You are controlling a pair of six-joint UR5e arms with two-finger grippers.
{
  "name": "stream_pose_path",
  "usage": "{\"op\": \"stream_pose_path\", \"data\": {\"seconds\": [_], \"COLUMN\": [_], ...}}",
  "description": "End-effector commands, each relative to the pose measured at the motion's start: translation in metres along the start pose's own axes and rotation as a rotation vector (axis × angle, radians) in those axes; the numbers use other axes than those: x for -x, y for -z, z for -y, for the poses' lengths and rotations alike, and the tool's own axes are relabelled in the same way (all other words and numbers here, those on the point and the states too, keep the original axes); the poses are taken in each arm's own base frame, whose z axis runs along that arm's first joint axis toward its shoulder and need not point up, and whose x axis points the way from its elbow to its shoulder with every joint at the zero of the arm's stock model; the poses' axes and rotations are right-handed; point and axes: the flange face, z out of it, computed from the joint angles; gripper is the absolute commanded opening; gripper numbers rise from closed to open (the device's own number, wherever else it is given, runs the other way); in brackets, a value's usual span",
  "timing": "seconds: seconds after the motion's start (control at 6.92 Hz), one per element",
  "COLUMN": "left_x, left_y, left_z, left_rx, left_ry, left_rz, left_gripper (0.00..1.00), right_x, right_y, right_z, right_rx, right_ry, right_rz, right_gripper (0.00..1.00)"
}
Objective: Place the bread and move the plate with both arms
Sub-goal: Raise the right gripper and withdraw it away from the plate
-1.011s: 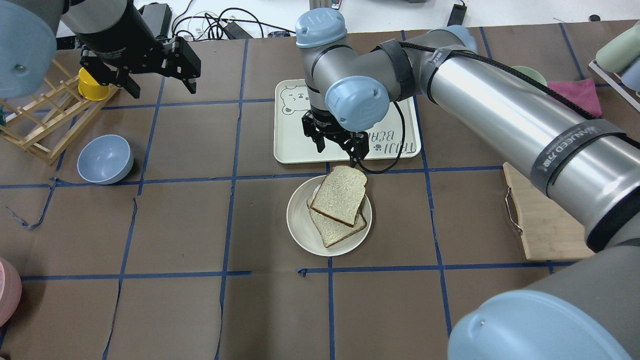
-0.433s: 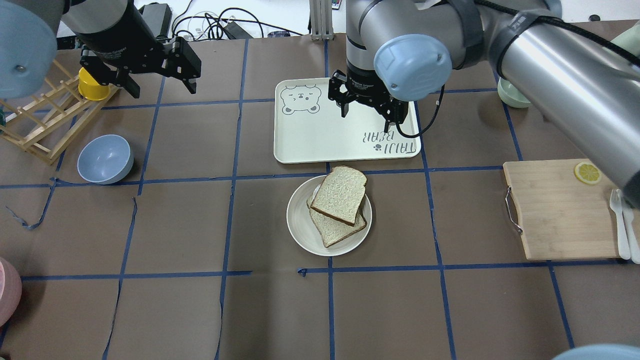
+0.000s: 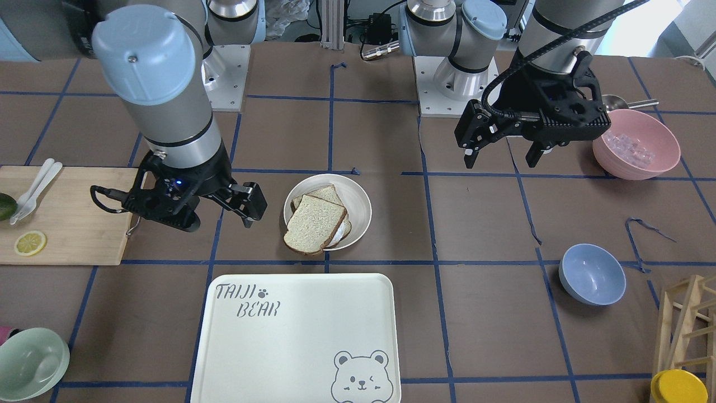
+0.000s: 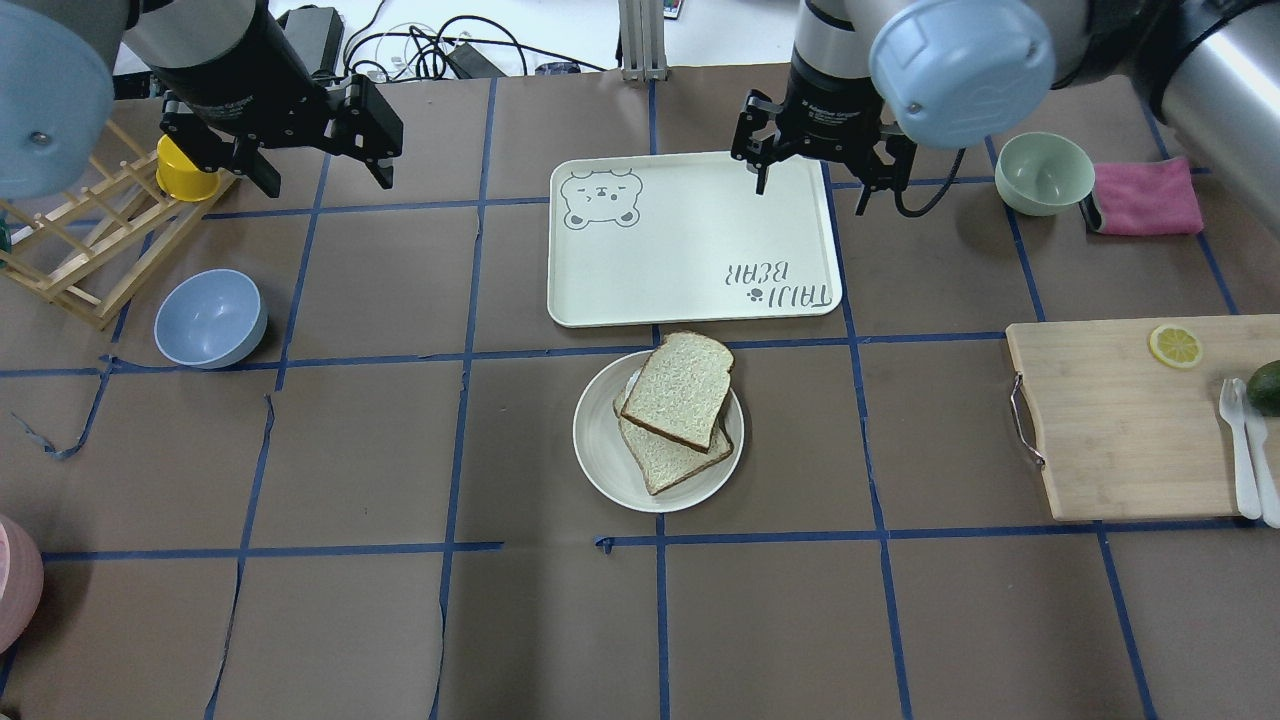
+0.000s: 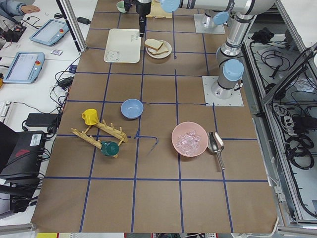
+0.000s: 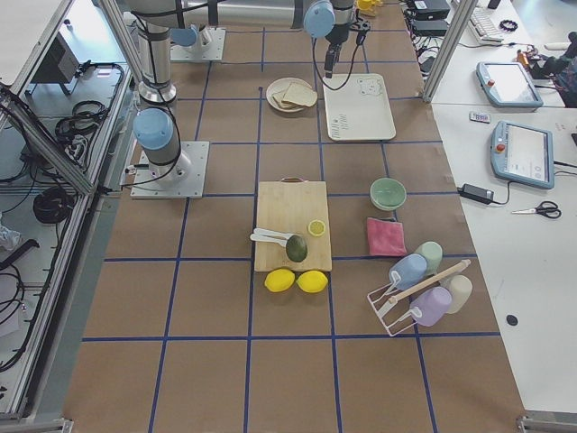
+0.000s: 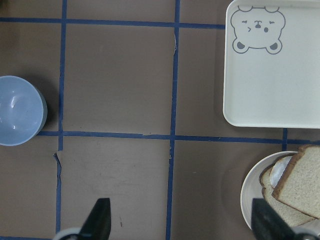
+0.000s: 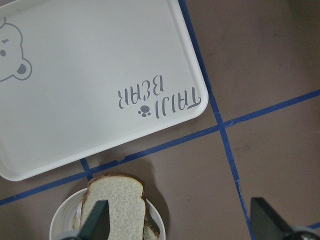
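The bread [image 4: 681,388] lies tilted on top of a smaller slice [image 4: 668,462] in the cream plate [image 4: 598,452], just in front of the bear tray. Both also show in the front view, the bread [image 3: 312,225] and the plate [image 3: 359,197]. My right gripper [image 4: 811,195] is open and empty, raised over the tray's far right corner, well apart from the bread. Its wrist view shows the bread [image 8: 114,206] low between its fingers. My left gripper [image 4: 328,182] is open and empty, high at the far left; its wrist view catches the plate [image 7: 248,189] at the lower right.
The bear tray [image 4: 690,240] lies beyond the plate. A blue bowl [image 4: 210,318] and a wooden rack [image 4: 85,245] with a yellow cup are at the left. A cutting board [image 4: 1110,420], a green bowl [image 4: 1043,172] and a pink cloth [image 4: 1148,197] are at the right.
My right gripper, open, has drawn back from the bread's far edge, across the tray to its far right corner. The bread, the plate and the left arm have not moved.
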Motion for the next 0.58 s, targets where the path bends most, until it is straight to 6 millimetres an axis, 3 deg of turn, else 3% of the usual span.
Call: {"op": "stream_pose_path", "data": {"seconds": [0.0,0.43], "left_x": [0.0,-0.003], "left_y": [0.0,-0.008], "left_z": [0.0,-0.006], "left_rx": [0.001,0.019], "left_ry": [0.0,-0.005], "left_rz": [0.0,-0.003], "left_gripper": [1.0,1.0], "right_x": [-0.052,-0.098], "right_y": [0.021,0.038], "right_z": [0.014,0.02], "right_rx": [0.01,0.013], "right_ry": [0.03,0.141], "right_rz": [-0.007,-0.022], "right_gripper": [1.0,1.0]}}
